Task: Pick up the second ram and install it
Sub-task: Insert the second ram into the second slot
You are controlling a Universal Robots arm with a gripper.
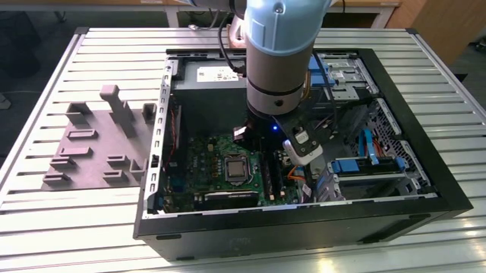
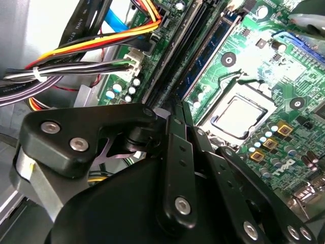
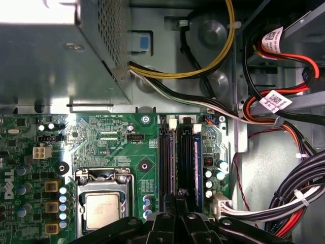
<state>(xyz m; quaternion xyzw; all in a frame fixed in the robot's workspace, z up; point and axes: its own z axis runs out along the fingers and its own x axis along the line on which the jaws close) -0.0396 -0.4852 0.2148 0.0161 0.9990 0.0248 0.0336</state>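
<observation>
Though several stickers show, none need reading out: white barcode tags are wrapped around the red and black cables [image 3: 274, 99] beyond the jaws, a white label sits on top of the silver power supply box [image 1: 209, 72], and white print lies across the green motherboard [image 3: 109, 134].

The jaws [image 3: 176, 201] are low inside the open computer case [image 1: 425, 165], right over the long black memory slots [image 3: 166, 157], and are drawn almost together. They pinch a thin dark strip seen edge-on, the second ram [image 3: 176, 173], which runs straight out from the fingertips along one of the slots. So little of it shows that I cannot tell whether it is seated in the slot or just above it; its chips are hidden.

Just to one side of the jaws, another stick [image 2: 205, 53] with a bluish face and dark chips stands in a neighbouring slot. On the other side is the processor socket [image 3: 101, 211] with its metal frame.

In the exterior view the case lies on a ribbed metal surface [image 1: 91, 227], and a grey plastic holder [image 1: 95, 145] with upright posts rests well away from the jaws.
</observation>
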